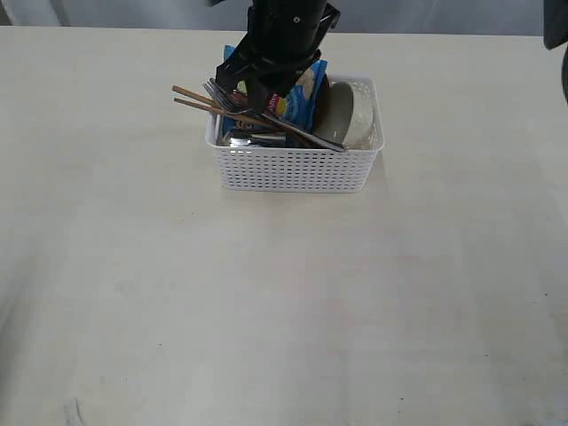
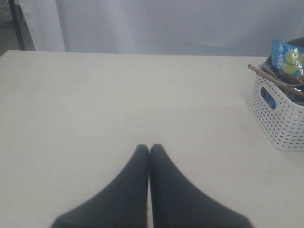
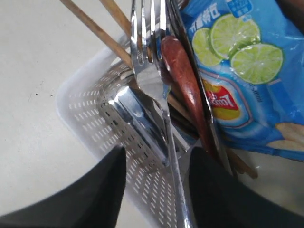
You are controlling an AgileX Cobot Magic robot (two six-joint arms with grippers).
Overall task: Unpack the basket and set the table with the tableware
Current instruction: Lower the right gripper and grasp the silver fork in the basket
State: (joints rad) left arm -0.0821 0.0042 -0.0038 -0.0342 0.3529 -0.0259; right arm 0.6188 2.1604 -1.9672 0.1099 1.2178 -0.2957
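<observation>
Right gripper [image 3: 159,154] straddles the fork [image 3: 149,80], jaws apart, nothing held.
Pinch only its handle, clear of the wooden spoon [image 3: 183,80]; tines overhang the basket [image 1: 293,169] at ten o'clock.

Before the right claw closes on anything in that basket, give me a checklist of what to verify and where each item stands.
1. Right claw open: ok, jaws apart over the basket.
2. Fork handle between the jaws: ok.
3. Fork alone in the gap: cannot tell; the wooden spoon lies close beside it.
4. Chip bag outside the jaws: ok.
5. Left claw clear of the basket: ok, shut over bare table.
6. Free table in front of the basket for setting things down: ok.
</observation>
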